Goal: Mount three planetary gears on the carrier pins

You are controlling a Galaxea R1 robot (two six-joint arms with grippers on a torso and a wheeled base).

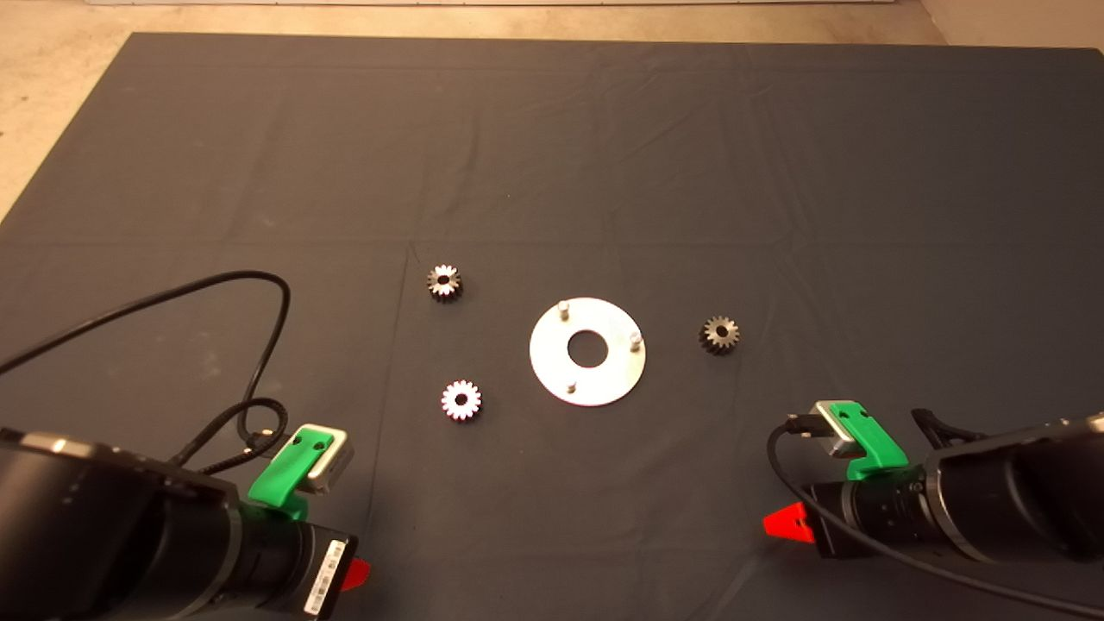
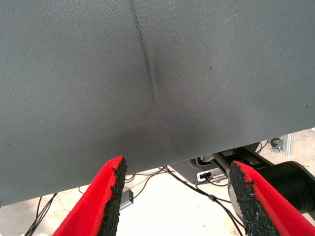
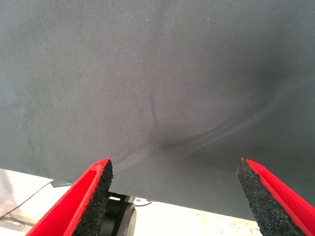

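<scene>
Both end effectors, left (image 2: pixel 174 196) and right (image 3: pixel 172 196), were held partly open and empty; their fingers were cut off in the head view, and three gears (image 1: pixel 444 282) were seen apart from the pinned disc (image 1: pixel 587 351).

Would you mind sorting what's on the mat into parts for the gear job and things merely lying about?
For the job: three planetary gears; carrier pins on the disc.
Lying about: nothing.
</scene>
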